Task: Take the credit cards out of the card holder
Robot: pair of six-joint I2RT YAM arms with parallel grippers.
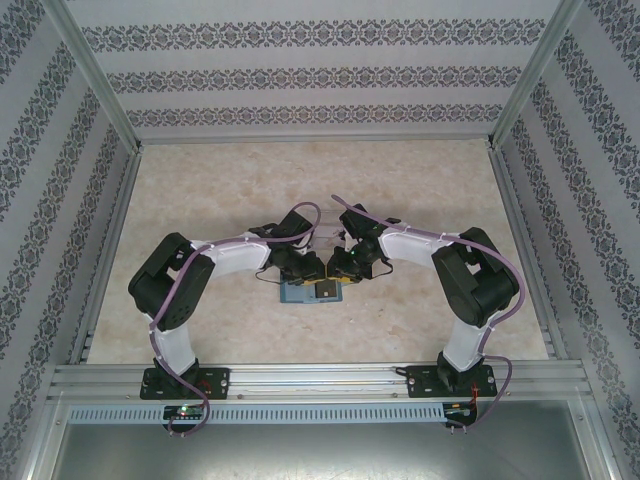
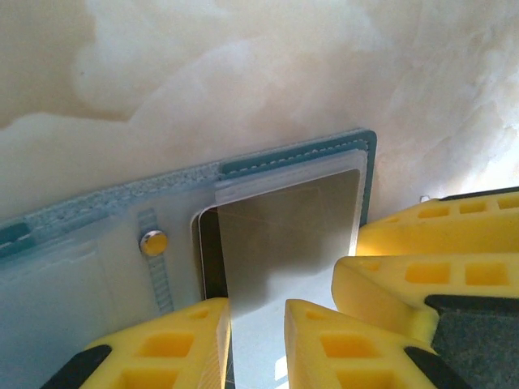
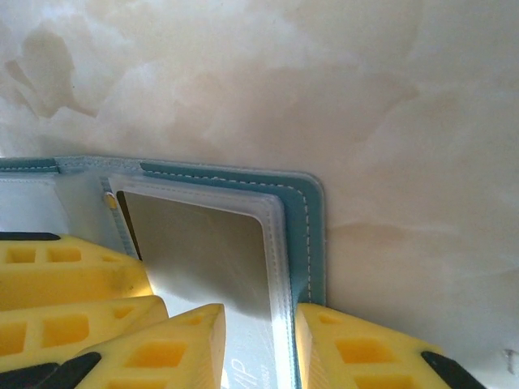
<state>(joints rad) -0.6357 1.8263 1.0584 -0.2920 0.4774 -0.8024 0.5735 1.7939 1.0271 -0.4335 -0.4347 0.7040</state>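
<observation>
**Teal card holder [image 1: 312, 292] open flat, dark card sleeved inside**

Yellow fingers [image 2: 182, 344] of the left tool [image 2: 255, 306] stand over the far part of the card holder. The jaws are narrowly parted and the dark card [image 2: 284, 219] runs into the gap. Whether they pinch it I cannot tell. The right tool [image 3: 259, 309] sits at the holder's right edge, also narrow, its jaws either side of the stitched border. Here too a grip cannot be confirmed. Both tools crowd the holder's right half, just beside each other.

The card lies in a clear sleeve [image 2: 268, 180] on that right half, glossy and catching the light. A small metal snap [image 2: 152, 241] sits on the tab left of it, toward the holder's fold. Beyond the holder's far edge runs the bare marbled table [image 2: 243, 73].

By its look, the card is light, stiff and slick. It should slide out along the sleeve once a bare edge is pinched, though it may slip from smooth pads. The holder seems soft and light, so it would probably lift with the card unless one tool pins its border down.
</observation>
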